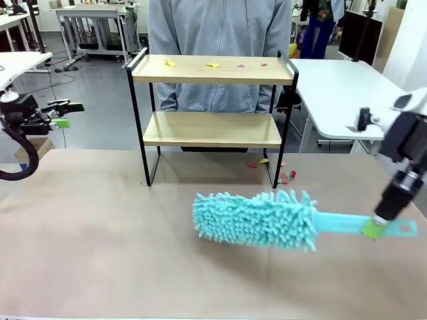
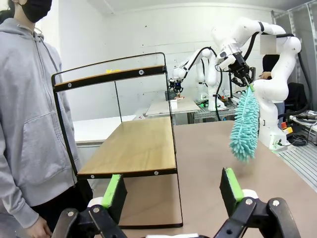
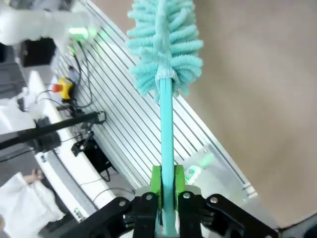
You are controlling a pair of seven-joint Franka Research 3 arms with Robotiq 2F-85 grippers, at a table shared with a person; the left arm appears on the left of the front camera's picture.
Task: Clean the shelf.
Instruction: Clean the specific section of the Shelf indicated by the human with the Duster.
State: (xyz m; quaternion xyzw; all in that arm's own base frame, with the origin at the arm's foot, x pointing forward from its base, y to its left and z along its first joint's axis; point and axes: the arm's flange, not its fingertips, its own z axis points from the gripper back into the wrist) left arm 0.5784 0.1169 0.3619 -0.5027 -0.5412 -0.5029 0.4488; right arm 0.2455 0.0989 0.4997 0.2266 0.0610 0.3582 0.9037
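Shelf [image 1: 207, 128]: upper centre of the front view, on the table [image 1: 100, 233].
Duster [image 1: 257, 219]: teal microfibre, lower centre, held level, head aimed leftward; poised to sweep, I'd say.
Right gripper [image 1: 373, 230]: lower right, clamped tight on the duster's handle.
Left gripper [image 1: 65, 115]: far left edge, jaws wide, empty, out of the way.
Scraps [image 1: 212, 65]: along the top board, awaiting sweeping.

The shelf [image 1: 212, 129] — two pale wooden boards in a thin black frame — is set upright at the far side of the surface [image 1: 100, 233]; coloured scraps [image 1: 212, 65] are scattered on its top board.
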